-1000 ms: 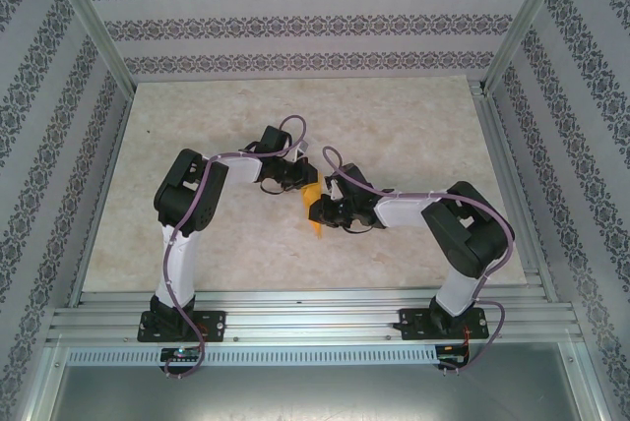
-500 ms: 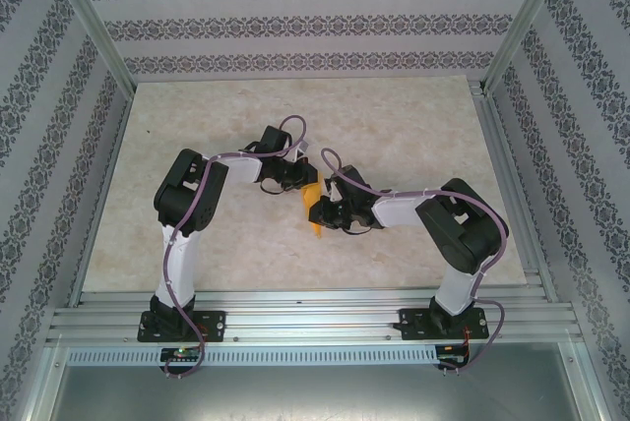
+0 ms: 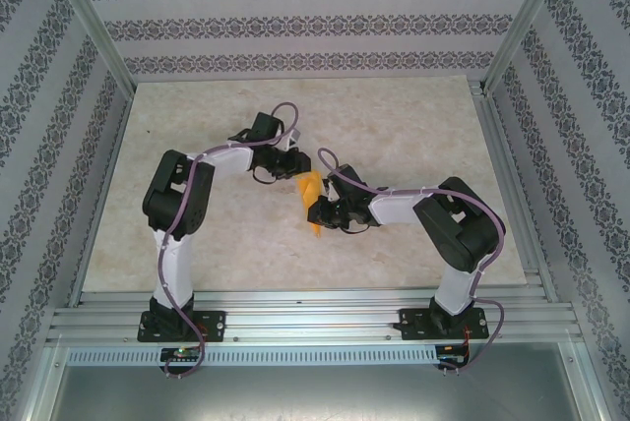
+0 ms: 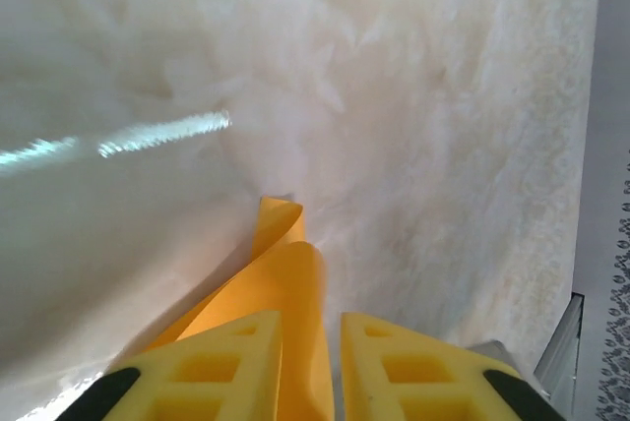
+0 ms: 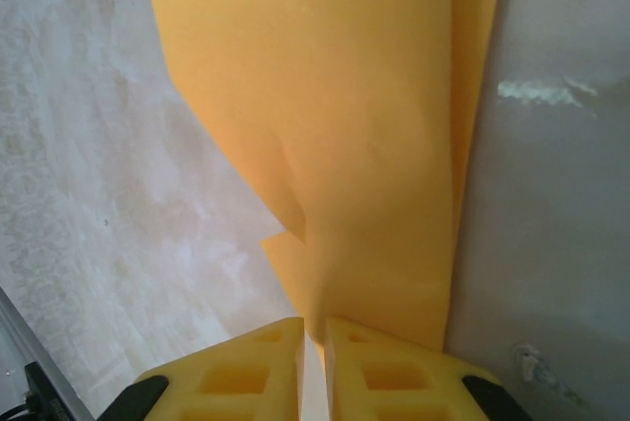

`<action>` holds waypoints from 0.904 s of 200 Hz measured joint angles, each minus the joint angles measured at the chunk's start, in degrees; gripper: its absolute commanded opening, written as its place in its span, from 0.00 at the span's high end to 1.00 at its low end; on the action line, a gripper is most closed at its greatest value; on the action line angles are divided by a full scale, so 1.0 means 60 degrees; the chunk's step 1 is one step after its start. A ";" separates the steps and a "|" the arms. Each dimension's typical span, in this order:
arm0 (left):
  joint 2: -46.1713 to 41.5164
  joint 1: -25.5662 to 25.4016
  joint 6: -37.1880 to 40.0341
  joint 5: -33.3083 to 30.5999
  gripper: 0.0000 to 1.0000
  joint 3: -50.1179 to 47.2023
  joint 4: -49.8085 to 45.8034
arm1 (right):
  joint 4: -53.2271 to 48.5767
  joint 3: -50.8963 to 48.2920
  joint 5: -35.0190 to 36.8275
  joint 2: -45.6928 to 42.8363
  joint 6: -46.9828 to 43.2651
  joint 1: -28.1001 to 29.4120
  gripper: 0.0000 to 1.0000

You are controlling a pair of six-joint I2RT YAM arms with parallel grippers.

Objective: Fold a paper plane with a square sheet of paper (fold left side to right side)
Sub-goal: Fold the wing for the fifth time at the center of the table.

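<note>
The orange-yellow square sheet of paper (image 3: pixel 311 201), folded into a narrower angular shape, lies on the middle of the table between both grippers. My right gripper (image 3: pixel 322 212) is shut on its near edge; in the right wrist view the paper (image 5: pixel 345 126) fans out from the pinched fingertips (image 5: pixel 315 347). My left gripper (image 3: pixel 299 166) is at the paper's far end. Its jaws stand apart, the curled paper (image 4: pixel 287 278) lies against the left finger, and a gap shows beside the right finger (image 4: pixel 404 362).
The pale marbled tabletop (image 3: pixel 394 126) lies bare around the arms. Patterned walls and an aluminium frame (image 3: pixel 507 155) close in the sides. A metal rail (image 3: pixel 315 308) runs along the near edge by the arm bases.
My left gripper has opened its jaws and its arm has drawn back and to the left, uncovering more of the paper. The right gripper keeps its grip in nearly the same place.
</note>
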 measured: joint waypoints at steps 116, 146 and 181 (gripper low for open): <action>-0.0933 -0.1071 -0.0211 0.0401 0.82 -0.1348 0.0619 | -0.0117 0.0044 0.0047 0.0007 0.0025 0.0004 0.85; -0.0397 -0.1173 -0.0353 0.0342 0.83 -0.1348 0.0805 | -0.0142 0.0062 0.0076 0.0007 -0.0015 0.0015 0.85; 0.0233 -0.1304 -0.0463 0.0127 0.86 -0.1435 0.0991 | -0.0146 0.0066 0.0073 0.0007 -0.0044 0.0015 0.85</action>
